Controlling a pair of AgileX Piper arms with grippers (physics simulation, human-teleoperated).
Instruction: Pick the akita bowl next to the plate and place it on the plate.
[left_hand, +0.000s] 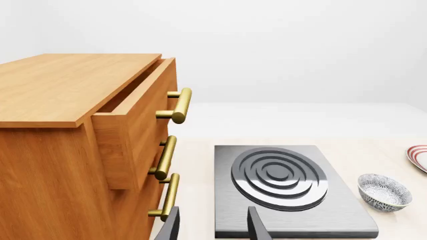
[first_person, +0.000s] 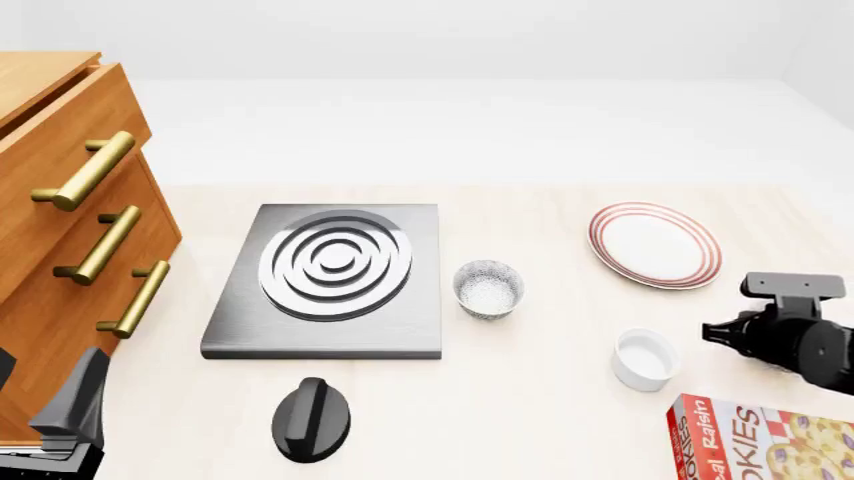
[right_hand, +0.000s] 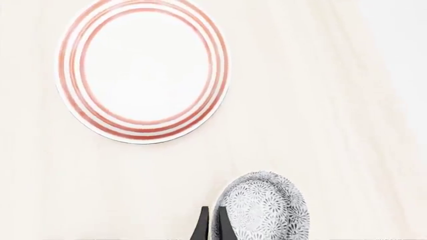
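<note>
The plate (right_hand: 143, 70) (first_person: 654, 245), white with red rings, lies on the table. The akita bowl (right_hand: 263, 210), speckled grey-black, sits upright on the table beside it; the front view hides it under my right arm (first_person: 787, 340). My right gripper (right_hand: 212, 227) is down at the bowl's rim, fingers nearly touching, pinching it. My left gripper (left_hand: 213, 227) (first_person: 74, 415) is open and empty by the drawer cabinet, far from the plate.
A second speckled bowl (first_person: 489, 288) (left_hand: 383, 191) stands between the grey stove plate (first_person: 331, 280) and the plate. Also on the table are a white cup (first_person: 645, 358), a cookies box (first_person: 761, 440) and a black knob (first_person: 311, 418). A wooden cabinet (first_person: 67, 210) fills the left.
</note>
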